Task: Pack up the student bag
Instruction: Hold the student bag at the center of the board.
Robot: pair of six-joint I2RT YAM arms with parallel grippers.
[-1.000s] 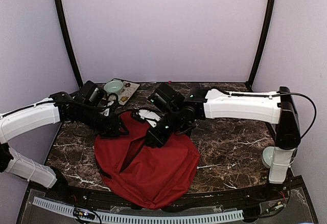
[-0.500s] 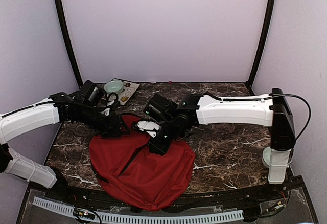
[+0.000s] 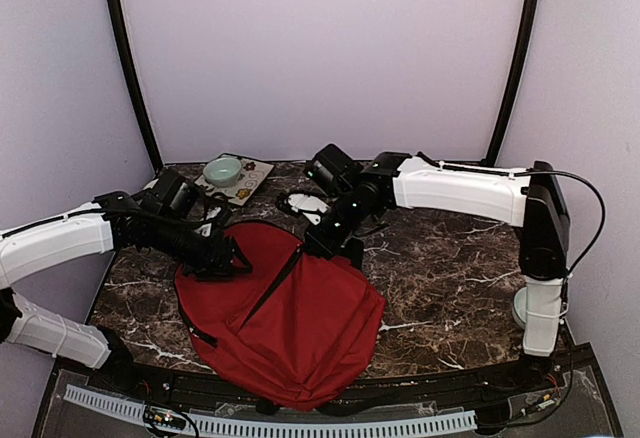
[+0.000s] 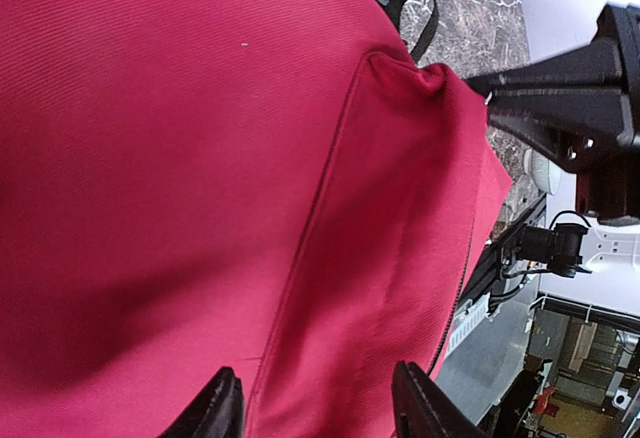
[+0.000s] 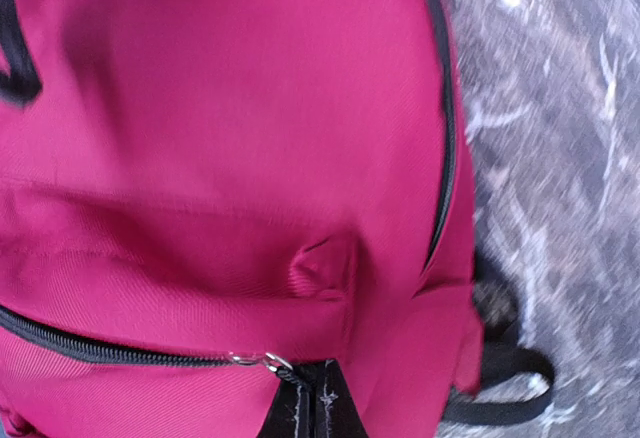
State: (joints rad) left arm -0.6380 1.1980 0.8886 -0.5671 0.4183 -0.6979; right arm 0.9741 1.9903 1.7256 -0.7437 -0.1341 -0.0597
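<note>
The left gripper (image 3: 230, 257) is seen at the bag's 10 o'clock edge in the top view, with its arm reaching in from the table's 9 o'clock side. In the left wrist view its fingers (image 4: 218, 410) are held apart. Flat red cloth and a seam lie between them, and whether the cloth is touched cannot be told.

At the 11 o'clock corner of the table (image 3: 450, 278) a tray (image 3: 256, 180) is set. A pale green bowl (image 3: 222, 170) is placed on its 9 o'clock end.

The bag (image 3: 300, 328) is spread flat on the near middle of the table, toward 6 o'clock, and its lower edge reaches the near rim. A dark zip (image 3: 272, 288) is drawn across it from 12 o'clock toward 8 o'clock. Just beyond the bag's 12 o'clock edge a small white part of the right gripper is seen.

The right gripper (image 3: 322, 247) is lowered onto the bag's 12 o'clock edge. In the right wrist view its fingers are pressed together. A metal slider (image 5: 268, 362) is found right at their tips, at 10 o'clock, and whether its tab is pinched between them cannot be told. From the slider the closed zip is run off toward 9 o'clock. A second zip (image 5: 446, 128) is curved along the bag's 3 o'clock side. A black strap (image 5: 505, 386) is laid on the marble at 4 o'clock.
</note>
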